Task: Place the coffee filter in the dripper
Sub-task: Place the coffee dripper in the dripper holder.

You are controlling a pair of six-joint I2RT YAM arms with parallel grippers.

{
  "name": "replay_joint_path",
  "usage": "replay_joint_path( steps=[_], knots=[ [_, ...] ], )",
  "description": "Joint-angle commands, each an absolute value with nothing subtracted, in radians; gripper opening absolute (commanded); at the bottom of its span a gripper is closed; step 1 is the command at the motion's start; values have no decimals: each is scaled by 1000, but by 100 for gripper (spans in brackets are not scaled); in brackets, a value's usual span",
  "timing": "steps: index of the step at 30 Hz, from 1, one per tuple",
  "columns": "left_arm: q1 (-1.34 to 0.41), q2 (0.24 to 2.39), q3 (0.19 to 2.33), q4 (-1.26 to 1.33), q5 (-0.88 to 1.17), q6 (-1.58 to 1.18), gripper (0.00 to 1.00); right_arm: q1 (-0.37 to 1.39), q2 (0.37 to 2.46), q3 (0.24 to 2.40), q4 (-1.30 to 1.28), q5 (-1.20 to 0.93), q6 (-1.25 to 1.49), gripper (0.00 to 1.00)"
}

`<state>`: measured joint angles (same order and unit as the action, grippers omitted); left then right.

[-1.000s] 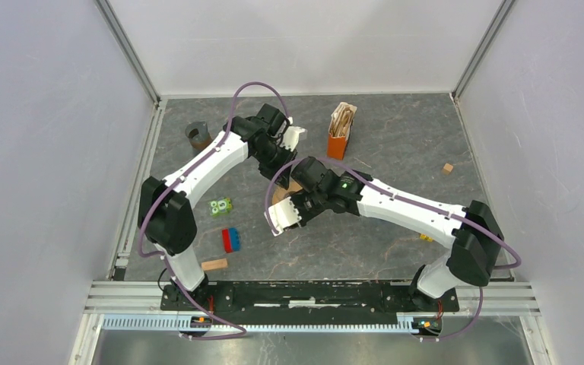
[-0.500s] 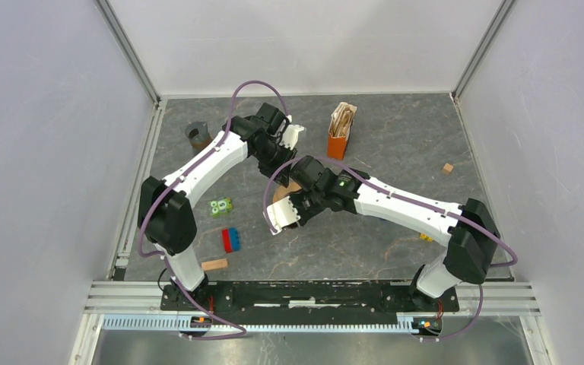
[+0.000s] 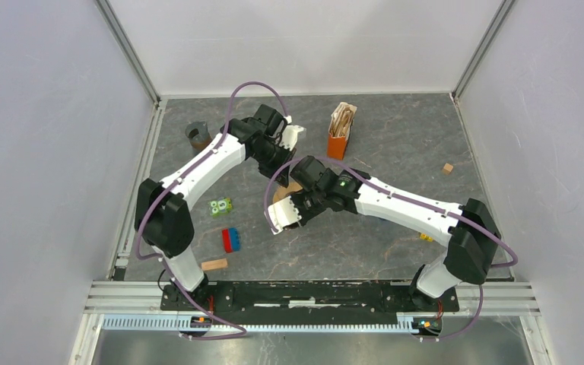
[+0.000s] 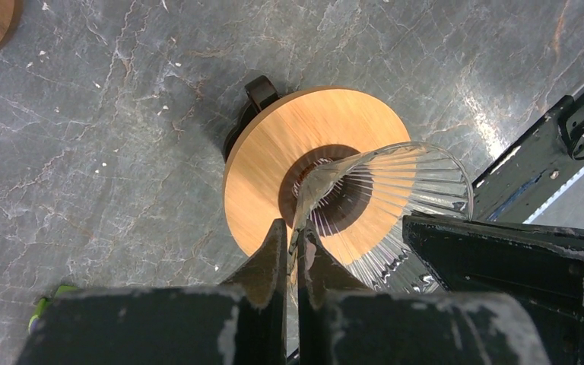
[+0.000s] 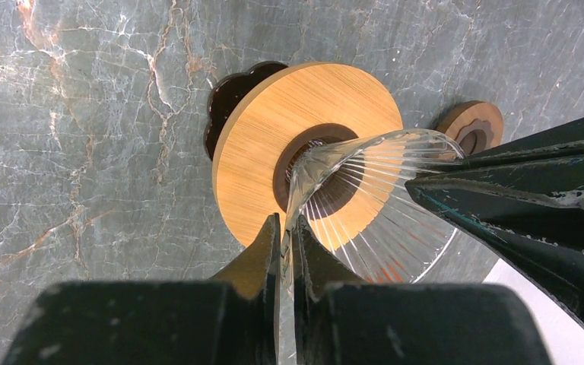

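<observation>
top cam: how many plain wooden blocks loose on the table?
2. A small wooden cube sits at far right, mid-depth. An oblong wooden block lies front left. Others may be hidden from this view.

Glass dripper (image 4: 384, 182), wooden collar (image 4: 274, 152), upright; coffee filters (image 3: 342, 118) stacked upright

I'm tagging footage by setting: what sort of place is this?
Probably a robotics lab test cell: plain white panel walls on aluminium framing enclose a grey stone-patterned tabletop, with two white robot arms bolted on.
</observation>
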<state>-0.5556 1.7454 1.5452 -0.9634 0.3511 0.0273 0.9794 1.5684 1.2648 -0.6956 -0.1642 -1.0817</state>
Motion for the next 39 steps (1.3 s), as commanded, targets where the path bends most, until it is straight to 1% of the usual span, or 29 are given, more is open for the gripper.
replay_joint_path(
  steps=[1, 7, 39],
  knots=[
    [-555, 1717, 1473, -894, 332, 31, 2, 977, 1597, 1229, -722, -199, -1059, 0],
    [-557, 1685, 1397, -840, 327, 25, 2, 977, 1607, 1230, -722, -195, -1055, 0],
    [-568, 1663, 1226, -759, 313, 47, 2, 978, 1672, 1168, -690, -213, -1044, 0]
  ],
)
